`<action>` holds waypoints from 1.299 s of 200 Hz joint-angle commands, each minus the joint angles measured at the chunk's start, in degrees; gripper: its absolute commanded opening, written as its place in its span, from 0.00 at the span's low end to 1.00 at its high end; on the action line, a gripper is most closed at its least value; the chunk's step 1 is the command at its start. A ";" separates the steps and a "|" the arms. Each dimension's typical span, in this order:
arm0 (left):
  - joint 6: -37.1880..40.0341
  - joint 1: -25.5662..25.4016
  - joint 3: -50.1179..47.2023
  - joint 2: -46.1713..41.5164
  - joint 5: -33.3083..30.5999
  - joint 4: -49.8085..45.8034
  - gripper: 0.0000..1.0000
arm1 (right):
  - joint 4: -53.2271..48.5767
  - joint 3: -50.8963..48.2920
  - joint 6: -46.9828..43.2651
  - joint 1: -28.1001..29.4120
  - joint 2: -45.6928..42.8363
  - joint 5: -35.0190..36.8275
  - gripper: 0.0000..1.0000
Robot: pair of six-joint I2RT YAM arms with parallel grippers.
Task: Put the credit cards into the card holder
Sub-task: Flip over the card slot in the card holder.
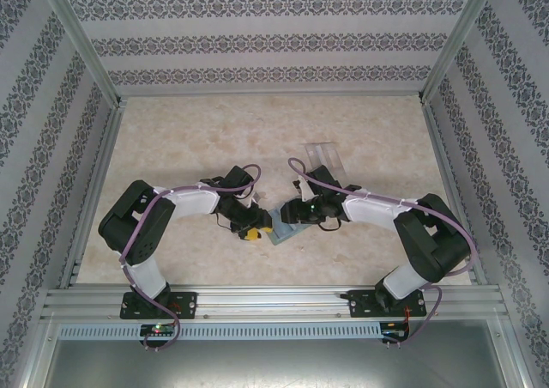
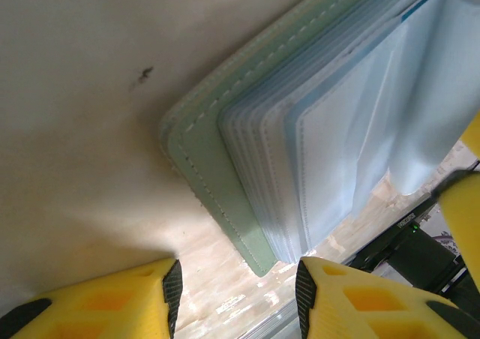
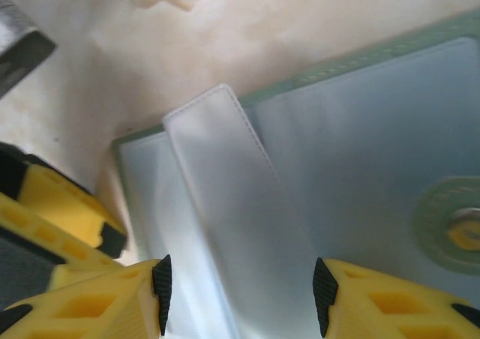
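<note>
The card holder (image 1: 281, 235) lies open on the table between both arms, a grey-green cover (image 2: 214, 166) with a stack of clear bluish sleeves (image 2: 337, 144). My left gripper (image 2: 238, 294) is open just off the holder's corner, with bare table between its fingers. My right gripper (image 3: 240, 294) hovers open over the holder (image 3: 375, 121), one loose sleeve leaf (image 3: 225, 181) rising between its jaws without being pinched. In the top view the left gripper (image 1: 250, 227) and right gripper (image 1: 294, 216) nearly meet over the holder. The credit cards are out of view.
A clear plastic box (image 1: 324, 154) stands behind the right arm. A round snap (image 3: 459, 230) sits on the holder's inner panel. The left gripper's yellow fingers (image 3: 64, 204) are close beside the right one. The metal frame rail runs along the near edge (image 1: 274, 300).
</note>
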 commanded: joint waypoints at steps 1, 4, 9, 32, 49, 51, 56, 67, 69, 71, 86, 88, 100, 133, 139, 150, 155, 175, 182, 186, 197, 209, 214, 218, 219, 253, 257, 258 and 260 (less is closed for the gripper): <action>0.43 0.31 0.19 3.14 -7.92 3.48 0.47 | 5.75 -0.84 2.23 0.54 -0.53 -6.63 0.56; 0.50 0.32 0.14 3.06 -7.99 3.47 0.46 | 6.08 -0.83 2.32 0.50 -0.60 -7.35 0.56; 0.50 0.34 0.16 3.05 -7.99 3.47 0.47 | 6.46 -0.59 2.41 0.51 -0.73 -8.66 0.56; 0.56 0.53 0.30 2.91 -8.26 3.56 0.46 | 8.29 -0.49 2.42 0.41 -1.97 -12.28 0.56; 0.52 0.75 0.31 2.89 -8.38 3.89 0.47 | 9.49 -0.40 2.64 0.03 -2.22 -14.63 0.56; 0.49 0.76 0.31 2.88 -8.43 3.95 0.47 | 9.64 -0.47 2.67 -0.05 -2.08 -15.12 0.56; 0.48 0.76 0.30 2.87 -8.42 4.13 0.47 | 10.18 -0.20 2.84 -0.14 -1.81 -16.50 0.56; 0.39 0.81 0.34 2.84 -8.42 4.34 0.47 | 11.95 0.20 3.50 0.18 -0.86 -20.45 0.56; 0.39 0.88 0.33 2.82 -8.44 4.35 0.46 | 12.45 0.17 3.74 0.25 -0.75 -21.17 0.56; 0.37 0.88 0.31 2.79 -8.44 4.38 0.46 | 13.03 0.14 3.91 0.38 -0.68 -21.79 0.55; 0.38 1.06 0.18 2.63 -8.45 4.51 0.47 | 17.54 -1.06 6.08 0.51 -2.07 -23.17 0.55; 0.34 1.05 0.14 2.61 -8.49 4.52 0.46 | 17.93 -1.34 6.37 0.33 -2.51 -22.90 0.55; 0.40 1.17 0.09 2.52 -8.51 4.53 0.47 | 18.10 -2.58 6.86 -1.19 -5.64 -19.30 0.55; 0.71 1.29 0.04 2.35 -8.36 4.43 0.47 | 8.12 -4.71 2.59 -6.28 -15.41 -3.68 0.58; 0.83 1.29 -0.05 2.35 -8.43 4.36 0.47 | 5.07 -4.39 1.21 -7.17 -16.34 -0.85 0.57; 0.92 1.21 -0.04 2.35 -8.44 4.28 0.47 | 0.50 -4.27 -1.26 -8.95 -16.83 1.95 0.57; 0.92 1.28 0.00 2.42 -8.39 4.40 0.47 | -0.65 -4.33 -2.28 -9.91 -16.58 2.24 0.57; 0.87 1.29 0.05 2.69 -8.18 4.61 0.47 | -3.17 -5.04 -4.51 -12.99 -14.29 1.57 0.58; 0.99 1.28 0.06 2.83 -8.25 4.62 0.47 | -3.71 -4.86 -5.15 -13.41 -13.38 0.55 0.58; 1.00 1.29 0.06 2.79 -8.26 4.55 0.47 | -4.13 -4.66 -5.38 -13.50 -12.86 0.22 0.58; 1.00 1.24 0.03 2.78 -8.34 4.61 0.47 | -4.57 -4.53 -5.80 -13.36 -11.89 -0.06 0.59; 1.00 1.29 -0.06 2.81 -8.39 4.67 0.47 | -4.58 -4.92 -6.40 -13.52 -11.02 0.03 0.61; 1.00 1.26 -0.16 2.87 -8.44 4.71 0.47 | -4.59 -4.97 -6.78 -13.48 -10.66 0.02 0.61; 1.00 1.22 -0.21 2.87 -8.44 4.73 0.47 | -4.76 -4.97 -6.98 -13.52 -10.11 0.01 0.61; 1.00 1.25 -0.22 2.87 -8.44 4.76 0.47 | -4.79 -4.97 -7.03 -13.52 -9.95 0.01 0.61; 0.84 1.28 -0.33 2.96 -8.45 4.97 0.47 | -2.66 -5.30 -6.97 -13.47 -5.19 -4.68 0.61; 0.82 1.29 -0.36 2.94 -8.55 4.97 0.47 | -2.33 -5.37 -6.83 -13.36 -4.91 -5.09 0.60; 0.83 1.33 -0.33 2.95 -8.59 4.97 0.47 | -2.25 -5.39 -6.77 -13.35 -4.85 -5.18 0.60; 0.83 1.23 -0.32 2.96 -8.61 4.97 0.47 | -2.16 -5.41 -6.63 -13.35 -4.78 -5.31 0.60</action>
